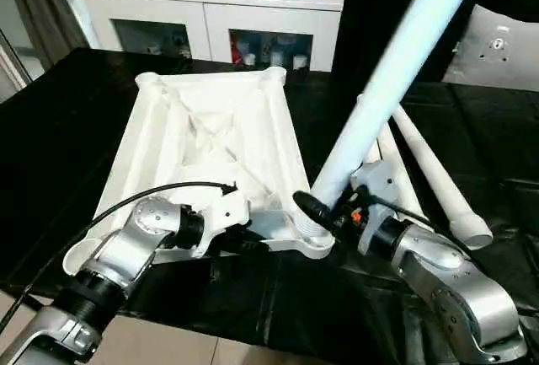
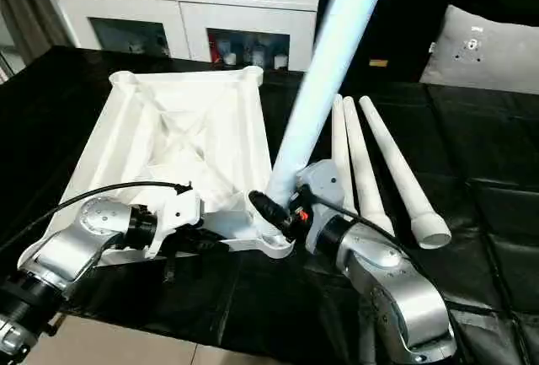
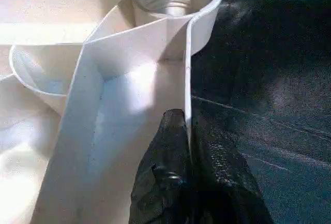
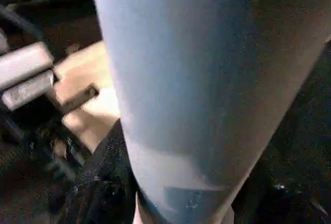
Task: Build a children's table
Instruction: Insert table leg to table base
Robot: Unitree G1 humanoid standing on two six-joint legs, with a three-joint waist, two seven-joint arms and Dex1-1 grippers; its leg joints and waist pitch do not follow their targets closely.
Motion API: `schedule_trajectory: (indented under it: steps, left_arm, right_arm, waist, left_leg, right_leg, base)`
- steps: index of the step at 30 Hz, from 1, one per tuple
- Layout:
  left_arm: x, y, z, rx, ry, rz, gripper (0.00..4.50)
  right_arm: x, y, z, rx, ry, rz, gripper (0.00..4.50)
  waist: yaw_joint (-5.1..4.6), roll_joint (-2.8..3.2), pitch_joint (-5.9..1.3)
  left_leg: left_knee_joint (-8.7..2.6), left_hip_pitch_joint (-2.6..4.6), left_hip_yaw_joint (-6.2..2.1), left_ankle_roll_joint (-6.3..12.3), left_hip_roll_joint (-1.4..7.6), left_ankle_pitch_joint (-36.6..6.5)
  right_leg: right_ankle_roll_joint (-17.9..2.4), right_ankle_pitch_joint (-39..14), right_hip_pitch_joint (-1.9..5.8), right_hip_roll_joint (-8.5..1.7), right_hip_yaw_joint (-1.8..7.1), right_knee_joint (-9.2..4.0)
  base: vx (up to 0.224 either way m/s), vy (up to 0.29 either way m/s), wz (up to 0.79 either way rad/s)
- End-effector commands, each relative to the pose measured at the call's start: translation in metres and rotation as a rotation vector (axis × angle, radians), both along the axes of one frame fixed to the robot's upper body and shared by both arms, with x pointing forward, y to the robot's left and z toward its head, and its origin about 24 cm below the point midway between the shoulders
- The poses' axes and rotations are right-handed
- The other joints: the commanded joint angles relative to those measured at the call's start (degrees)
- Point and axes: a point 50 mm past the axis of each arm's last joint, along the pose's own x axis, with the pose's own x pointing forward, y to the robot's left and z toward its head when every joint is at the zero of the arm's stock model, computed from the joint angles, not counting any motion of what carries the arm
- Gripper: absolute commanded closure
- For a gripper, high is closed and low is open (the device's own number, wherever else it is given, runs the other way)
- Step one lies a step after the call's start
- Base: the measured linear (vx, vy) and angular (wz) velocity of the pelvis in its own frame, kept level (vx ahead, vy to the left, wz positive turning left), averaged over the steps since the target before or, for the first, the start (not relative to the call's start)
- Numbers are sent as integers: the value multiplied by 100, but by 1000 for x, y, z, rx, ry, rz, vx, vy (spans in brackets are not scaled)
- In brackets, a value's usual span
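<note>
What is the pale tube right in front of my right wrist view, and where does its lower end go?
Observer: It's a table leg, tilted, with its lower end at the near right corner socket of the upside-down tabletop.
Operator: Is anything steadying the tabletop?
Observer: Yes, the left gripper has its jaws shut on the rim beside that socket.
Operator: And the other legs?
Observer: Three spare legs lie side by side on the black table cover, on the robot's right of the tabletop.
</note>
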Motion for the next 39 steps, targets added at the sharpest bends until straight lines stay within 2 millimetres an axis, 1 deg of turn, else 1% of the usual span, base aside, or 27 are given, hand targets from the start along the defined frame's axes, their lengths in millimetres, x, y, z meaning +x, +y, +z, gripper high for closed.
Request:
schedule_trajectory:
  steps: [1,2,3,4,5,7,8,9,10,11,12,13,15,17,19,22,25,26,27,30,36,39]
  left_arm:
    - [-3,9,-6,8,1,40,450]
    - [-3,9,-7,14,-5,41,450]
    - [-4,10,-7,2,-33,45,450]
    - [-5,9,-7,-10,-45,43,450]
    - [-6,10,-7,-7,-36,33,450]
    - [-6,10,-6,-11,-34,29,450]
    - [-6,10,-5,-17,-31,23,450]
    - [-6,10,-5,-18,-29,21,450]
    - [-6,10,-4,-18,-14,10,450]
    - [-6,10,-3,-18,-1,-1,450]
    - [-6,10,-3,-18,-5,-3,450]
    - [-6,10,-2,-17,-11,-4,450]
    - [-5,9,-1,-20,-13,-13,450]
    - [-5,8,0,-17,-21,-30,450]
    - [-5,8,0,-13,-19,-41,450]
    - [-5,8,1,-5,-23,-46,450]
    - [-3,10,4,-1,-32,-50,450]
    - [-2,10,4,-1,-32,-48,450]
    - [-1,12,5,3,-34,-45,450]
    - [0,14,5,14,-42,-37,450]
    - [1,13,6,10,-46,-38,450]
    - [2,12,6,1,-48,-37,450]
  right_arm:
    - [1,0,1,-6,13,23,260]
    - [2,0,1,-5,23,24,260]
    - [3,-2,1,-5,43,23,260]
    - [4,-3,1,-6,47,20,260]
    - [4,-2,0,-6,70,41,260]
    - [4,-2,-1,-10,81,52,260]
    - [4,-1,-3,-21,93,67,260]
    - [4,-1,-3,-25,97,71,260]
    - [4,0,-5,-37,110,89,260]
    - [4,0,-7,-45,119,101,260]
    - [4,1,-8,-56,124,108,260]
    - [4,1,-9,-67,130,114,260]
    - [6,1,-12,-81,142,118,260]
    - [8,1,-14,-101,156,115,260]
    - [10,0,-17,-119,171,110,260]
    - [11,-2,-20,-146,183,120,260]
    - [9,-2,-24,-165,223,158,260]
    - [8,-2,-25,-172,229,166,260]
    - [7,-2,-26,-183,238,180,260]
    - [6,-2,-26,-167,245,184,260]
    - [9,-1,-24,-122,234,161,260]
    - [10,0,-25,-74,240,142,260]
  waist:
    - [13,-94,-288]
    - [12,-93,-290]
    - [10,-110,-292]
    - [10,-106,-289]
    - [9,-118,-291]
    - [2,-118,-291]
    - [3,-133,-292]
    - [2,-128,-292]
    - [-3,-157,-293]
    - [1,-142,-291]
    - [-3,-139,-290]
    - [-8,-157,-293]
    - [-16,-154,-292]
    - [-24,-158,-282]
    - [-28,-154,-284]
    - [-55,-162,-290]
    - [-58,-173,-303]
    - [-56,-161,-306]
    - [-56,-174,-306]
    - [-49,-159,-310]
    - [-45,-176,-306]
    - [-50,-168,-301]
  left_leg:
    - [-465,-63,-166,279,482,-415]
    - [-466,-62,-169,296,486,-401]
    - [-464,-59,-164,314,491,-371]
    - [-467,-62,-167,329,492,-349]
    - [-464,-59,-161,338,488,-341]
    - [-456,-61,-153,353,478,-321]
    - [-456,-62,-152,357,477,-290]
    - [-454,-63,-150,357,474,-278]
    - [-452,-66,-145,366,476,-270]
    - [-451,-61,-145,370,476,-241]
    - [-451,-61,-145,372,476,-242]
    - [-451,-63,-146,377,480,-246]
    - [-452,-64,-147,382,477,-232]
    - [-459,-54,-147,346,477,-351]
    - [-467,-49,-155,302,491,-412]
    - [-472,-47,-158,256,491,-469]
    - [-466,-53,-157,274,490,-452]
    - [-461,-54,-153,288,486,-420]
    - [-461,-57,-152,297,485,-415]
    - [-461,-47,-155,301,498,-383]
    - [-470,-46,-156,250,501,-515]
    - [-475,-45,-161,242,503,-559]
  right_leg:
    - [-787,-1474,278,-671,478,-503]
    - [-798,-1443,278,-666,479,-505]
    - [-808,-1391,275,-662,478,-501]
    - [-819,-1366,284,-665,477,-494]
    - [-810,-1384,279,-666,474,-493]
    - [-808,-1392,274,-660,476,-492]
    - [-808,-1403,276,-661,475,-489]
    - [-809,-1405,273,-659,474,-489]
    - [-807,-1413,273,-662,475,-488]
    - [-809,-1413,268,-664,474,-485]
    - [-812,-1412,264,-661,473,-483]
    - [-818,-1380,266,-658,469,-481]
    - [-833,-1347,266,-660,470,-474]
    - [-801,-1554,257,-664,470,-506]
    - [-786,-1622,253,-665,472,-510]
    - [-833,-1537,258,-661,472,-500]
    - [-868,-1419,274,-669,479,-490]
    - [-883,-1368,275,-667,478,-491]
    - [-875,-1370,279,-664,475,-492]
    - [-910,-1286,265,-661,472,-482]
    - [-907,-1475,267,-675,477,-501]
    - [-899,-1547,261,-675,476,-510]
  base:
    - [0,0,0]
    - [0,0,0]
    - [0,0,0]
    - [0,0,0]
    - [0,0,0]
    - [0,0,0]
    - [0,0,0]
    - [0,0,0]
    - [0,0,0]
    - [0,0,0]
    - [0,0,0]
    - [0,0,0]
    - [0,0,0]
    - [0,0,0]
    - [0,0,0]
    - [0,0,0]
    - [0,0,0]
    - [0,0,0]
    - [0,0,0]
    - [0,0,0]
    - [0,0,0]
    - [0,0,0]
